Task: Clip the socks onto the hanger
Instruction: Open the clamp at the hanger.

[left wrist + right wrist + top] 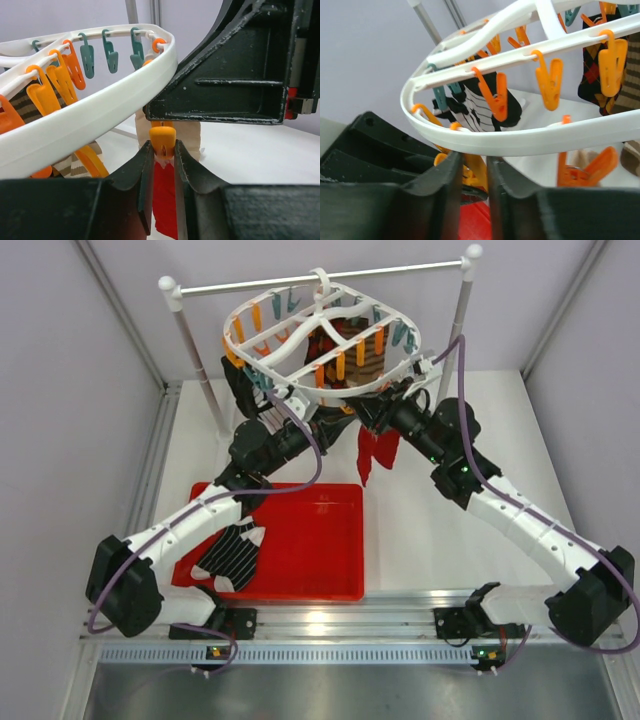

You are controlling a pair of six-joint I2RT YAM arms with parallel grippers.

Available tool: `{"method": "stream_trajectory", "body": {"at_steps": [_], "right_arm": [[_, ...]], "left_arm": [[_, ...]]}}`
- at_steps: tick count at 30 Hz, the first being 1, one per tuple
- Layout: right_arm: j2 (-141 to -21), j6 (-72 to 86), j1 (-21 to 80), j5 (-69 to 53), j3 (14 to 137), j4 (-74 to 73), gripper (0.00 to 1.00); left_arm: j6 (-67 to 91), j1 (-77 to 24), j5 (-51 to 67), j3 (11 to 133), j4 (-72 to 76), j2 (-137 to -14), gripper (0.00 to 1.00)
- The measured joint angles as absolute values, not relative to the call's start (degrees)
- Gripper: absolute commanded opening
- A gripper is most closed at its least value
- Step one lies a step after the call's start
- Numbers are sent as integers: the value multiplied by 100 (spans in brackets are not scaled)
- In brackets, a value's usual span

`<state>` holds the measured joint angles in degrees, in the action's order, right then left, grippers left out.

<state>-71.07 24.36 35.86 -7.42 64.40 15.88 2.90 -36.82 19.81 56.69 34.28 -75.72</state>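
- Your hanger (345, 388) hangs from the rod (320, 278) and carries clipped socks (352, 345).
- The tray (320, 540) holds a striped sock (232, 555).
- A red sock (372, 455) dangles below the hanger's near rim.
- Your left claw (163, 155) pinches an orange clip (162, 136) above the red sock.
- Your right claw (474, 165) has its jaws close together; you cannot tell whether it grips anything.

White table (420, 540) carrying a red tray (310, 592); behind the tray, the two posts of a white rod rack (200, 370) stand on it.

Red sock (375, 454) beneath white hanger (350, 388), perhaps clipped.
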Motion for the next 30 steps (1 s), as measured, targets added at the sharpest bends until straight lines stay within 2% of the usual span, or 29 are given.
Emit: {"method": "stream_trajectory", "body": {"at_steps": [1,4,8,10,13,14,17,18,20,21,23,26,30], "right_arm": [[-7107,2421,3590,-738,6460,1584,15],[-7109,2414,3597,-676,6462,1601,2],[-7109,2460,3594,-615,6462,1621,0],[-7107,2495,3594,-628,6462,1653,0],[-7107,2585,3594,-679,6462,1686,0],[-7107,2620,3594,-705,6462,1699,0],[-7107,2698,3594,-751,6462,1754,1],[-7105,2711,3590,-751,6462,1769,8],[-7100,2744,3583,-784,6462,1778,23],[-7100,2770,3583,-836,6462,1767,37],[-7098,2753,3559,-873,6462,1739,48],[-7083,2751,3417,-1013,6462,1686,55],[-6984,2720,3194,-1280,6462,1520,59]], "left_arm": [[268,-3704,1951,5680,3387,-7564,24],[165,-3767,1855,5721,3275,-7513,41],[128,-3850,1723,5734,3188,-7428,44],[93,-3861,1680,5739,3159,-7419,45],[23,-3859,1632,5760,3096,-7419,40],[5,-3859,1610,5778,3072,-7419,33],[-14,-3859,1575,5843,3011,-7419,22],[-16,-3865,1549,5852,2991,-7419,14],[-30,-3863,1533,5870,2971,-7419,6],[-40,-3861,1533,5881,2965,-7422,4],[-43,-3861,1535,5889,2969,-7417,0],[-62,-3863,1542,5902,2974,-7415,0],[-54,-3863,1564,5902,2971,-7415,0]]}}
